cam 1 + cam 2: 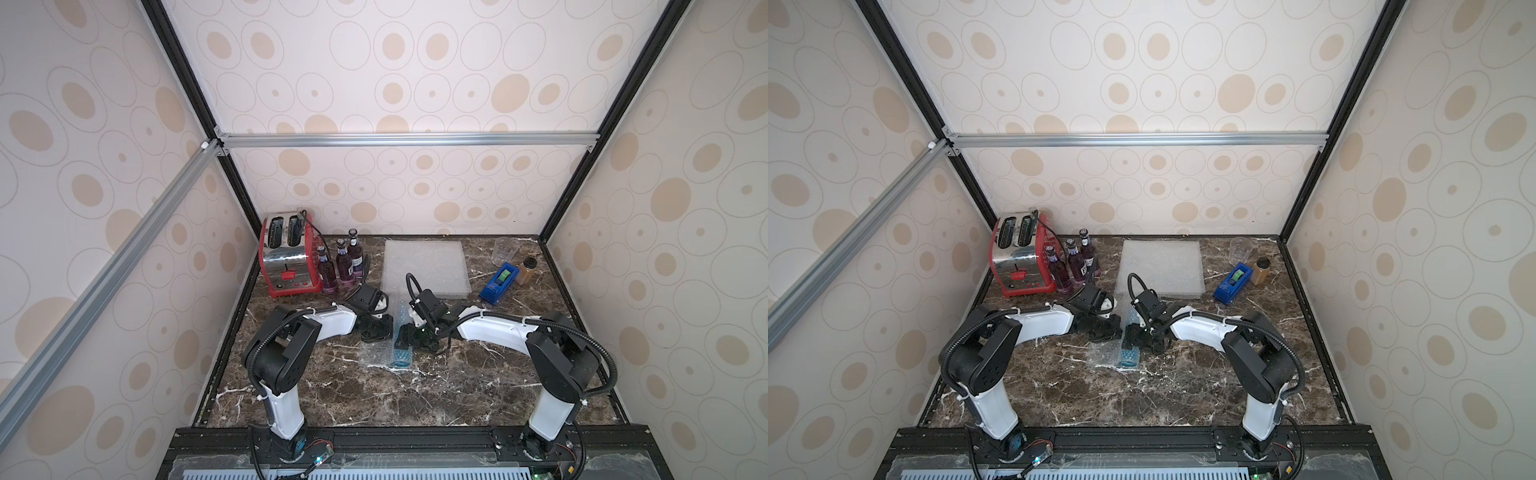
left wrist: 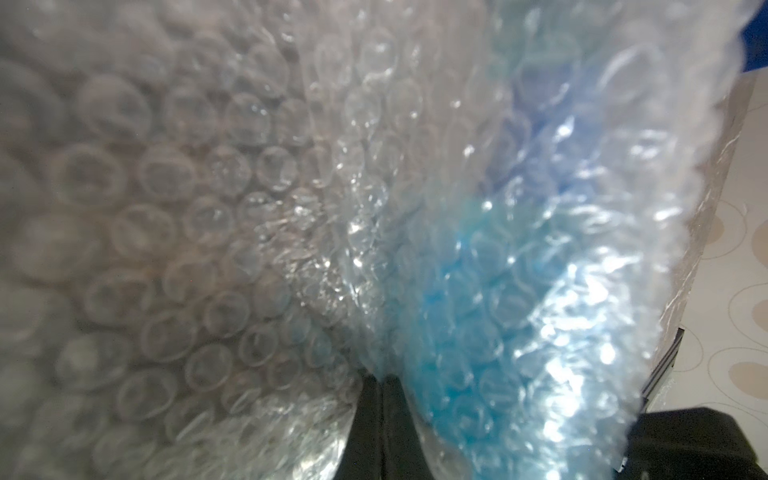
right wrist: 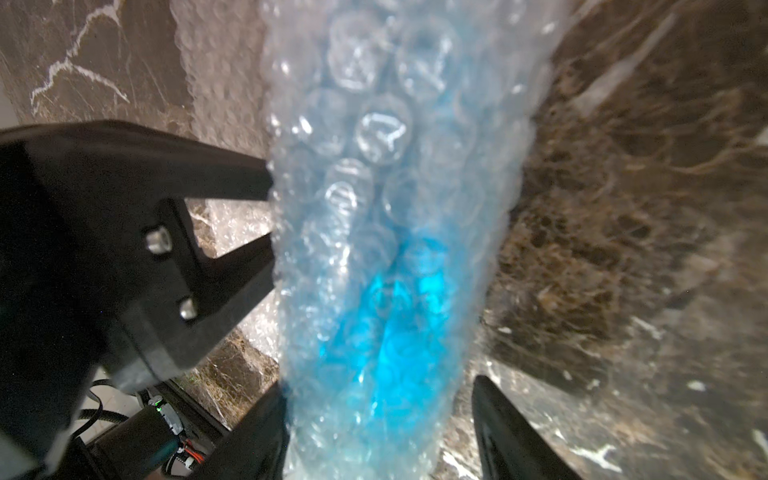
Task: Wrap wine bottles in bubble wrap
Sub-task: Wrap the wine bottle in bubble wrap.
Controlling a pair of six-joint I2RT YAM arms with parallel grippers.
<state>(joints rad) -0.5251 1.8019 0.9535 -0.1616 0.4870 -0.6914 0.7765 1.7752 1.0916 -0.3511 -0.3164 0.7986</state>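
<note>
- One blue bottle [image 3: 395, 324] lies rolled in bubble wrap [image 2: 249, 208] on your table [image 1: 415, 395].
- Your left jaws pinch the wrap; your right jaws stand spread around the roll.

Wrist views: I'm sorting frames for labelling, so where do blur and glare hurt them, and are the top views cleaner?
Left wrist view: the bubble wrap fills the frame, mostly soft and out of focus, with bright glare over the blue bottle. Right wrist view: the wrap's bubbles are fairly sharp, while the table beside them is smeared. Both top views: even light, no harsh shadows.
</note>
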